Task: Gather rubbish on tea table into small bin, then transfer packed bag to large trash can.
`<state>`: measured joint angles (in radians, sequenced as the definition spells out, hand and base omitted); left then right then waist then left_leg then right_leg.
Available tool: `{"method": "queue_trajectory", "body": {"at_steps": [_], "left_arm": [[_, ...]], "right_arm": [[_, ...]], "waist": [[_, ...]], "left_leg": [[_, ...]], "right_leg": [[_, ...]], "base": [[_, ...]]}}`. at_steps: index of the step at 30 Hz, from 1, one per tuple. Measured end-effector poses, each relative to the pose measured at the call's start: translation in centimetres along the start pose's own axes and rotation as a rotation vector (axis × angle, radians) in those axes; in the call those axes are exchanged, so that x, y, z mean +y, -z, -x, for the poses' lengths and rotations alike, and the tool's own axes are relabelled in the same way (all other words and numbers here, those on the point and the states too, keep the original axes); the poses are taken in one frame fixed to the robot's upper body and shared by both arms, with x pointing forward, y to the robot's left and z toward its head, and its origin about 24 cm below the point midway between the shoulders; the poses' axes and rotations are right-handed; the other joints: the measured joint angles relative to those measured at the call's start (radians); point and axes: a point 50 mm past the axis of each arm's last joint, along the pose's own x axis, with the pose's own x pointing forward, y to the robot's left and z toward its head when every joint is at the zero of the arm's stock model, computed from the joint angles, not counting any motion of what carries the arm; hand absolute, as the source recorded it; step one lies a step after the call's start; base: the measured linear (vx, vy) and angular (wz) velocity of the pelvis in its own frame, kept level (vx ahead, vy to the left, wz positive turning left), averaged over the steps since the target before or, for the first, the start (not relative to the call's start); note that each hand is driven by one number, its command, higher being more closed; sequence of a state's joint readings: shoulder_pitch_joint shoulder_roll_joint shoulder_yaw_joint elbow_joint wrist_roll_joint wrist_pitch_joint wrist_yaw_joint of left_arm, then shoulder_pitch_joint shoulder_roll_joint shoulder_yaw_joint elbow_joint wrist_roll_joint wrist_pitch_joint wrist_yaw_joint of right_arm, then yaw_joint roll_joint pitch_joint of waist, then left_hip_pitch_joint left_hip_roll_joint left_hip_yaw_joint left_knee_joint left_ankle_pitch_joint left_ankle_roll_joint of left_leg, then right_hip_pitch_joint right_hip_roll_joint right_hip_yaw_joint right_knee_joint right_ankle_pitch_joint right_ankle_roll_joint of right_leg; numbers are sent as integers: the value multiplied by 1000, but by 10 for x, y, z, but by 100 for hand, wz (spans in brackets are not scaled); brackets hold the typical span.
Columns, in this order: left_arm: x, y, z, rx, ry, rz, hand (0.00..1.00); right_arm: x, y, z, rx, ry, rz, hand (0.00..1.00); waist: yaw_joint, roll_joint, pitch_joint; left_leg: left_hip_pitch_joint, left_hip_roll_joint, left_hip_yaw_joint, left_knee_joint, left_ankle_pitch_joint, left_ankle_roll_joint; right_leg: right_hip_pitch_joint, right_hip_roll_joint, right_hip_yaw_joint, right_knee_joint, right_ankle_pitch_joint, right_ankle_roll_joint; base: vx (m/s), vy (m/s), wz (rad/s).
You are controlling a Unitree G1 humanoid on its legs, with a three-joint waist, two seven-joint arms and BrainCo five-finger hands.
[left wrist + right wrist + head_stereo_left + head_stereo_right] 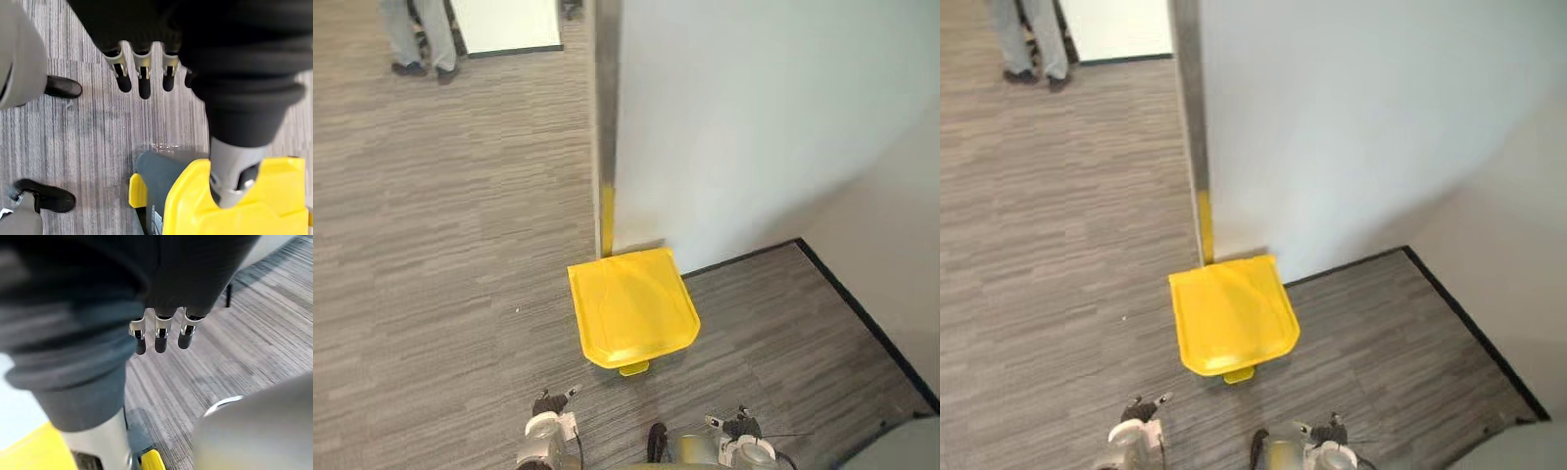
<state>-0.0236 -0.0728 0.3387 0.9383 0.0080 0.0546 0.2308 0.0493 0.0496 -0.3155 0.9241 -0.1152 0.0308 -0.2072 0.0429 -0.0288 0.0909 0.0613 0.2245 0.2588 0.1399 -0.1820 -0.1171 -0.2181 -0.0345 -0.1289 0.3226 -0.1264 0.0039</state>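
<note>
**One yellow-lidded can ahead, both hands empty**

I see one trash can [631, 305] on the grey floor [440, 255] just in front of me. Its back is against the end of a pale wall [754, 127], and its yellow lid is down. One small yellow pedal [633, 368] sticks out at the front edge. One yellow strip [607, 220] runs up the wall's corner right behind the can, and a black skirting [862, 313] follows the wall off to my right.

Far across the floor one person [421, 39] stands beside a white panel [504, 24], well clear of the can. I can count two legs and two dark shoes.

My left hand [144, 81] hangs over bare floor, in front and to the left of the can, fingers straight and loose, holding nothing. My right hand [159, 335] is over bare floor beside the can, fingers likewise slack and empty.
</note>
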Motion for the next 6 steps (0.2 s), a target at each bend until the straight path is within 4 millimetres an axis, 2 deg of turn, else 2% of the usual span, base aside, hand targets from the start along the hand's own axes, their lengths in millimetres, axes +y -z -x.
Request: {"method": "queue_trajectory", "body": {"at_steps": [4, 6], "left_arm": [[5, 15, 1, 51, -14, 0, 0], [7, 16, 1, 56, -25, 13, 0]], "right_arm": [[-2, 5, -2, 34, 3, 15, 0], [-5, 5, -2, 36, 12, 12, 0]], "waist": [[8, 5, -9], [8, 5, -15]], "left_leg": [[9, -20, 8, -34, 11, -14], [9, -36, 7, -37, 14, -10]], "right_leg": [[32, -4, 9, -89, 64, 24], [64, -17, 9, -150, 106, 37]], "base": [[-88, 59, -6], [-60, 124, 3]]}}
